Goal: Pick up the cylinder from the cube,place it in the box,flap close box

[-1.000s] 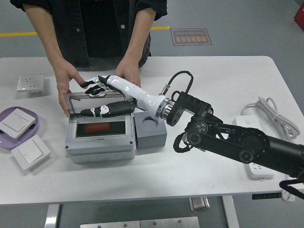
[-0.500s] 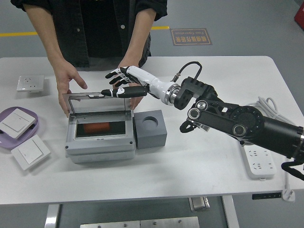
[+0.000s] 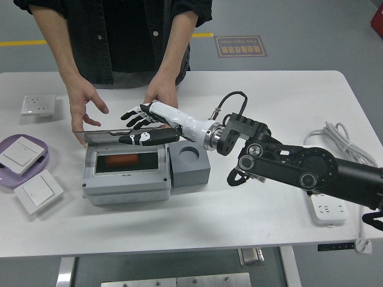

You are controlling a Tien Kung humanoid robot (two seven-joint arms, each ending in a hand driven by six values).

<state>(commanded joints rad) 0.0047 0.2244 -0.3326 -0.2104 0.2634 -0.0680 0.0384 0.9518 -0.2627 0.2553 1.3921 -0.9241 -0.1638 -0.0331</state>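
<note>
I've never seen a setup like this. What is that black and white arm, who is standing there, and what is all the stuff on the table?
The picture is taken from a camera high on a humanoid robot, looking down over its white table. The black arm coming in from the right is the robot's own; it ends in a white, five-fingered right hand. Its fingers are spread and hold nothing, in motion by the clear flap of a grey box. An orange cylinder lies inside the box. Beside the box stands a grey cube with an empty round hole on top. A person stands at the far side, one hand hovering by the flap's left end, the other hand just behind the robot's. Also there: wall switches, a purple dish, a wall socket and a white power strip.
</note>
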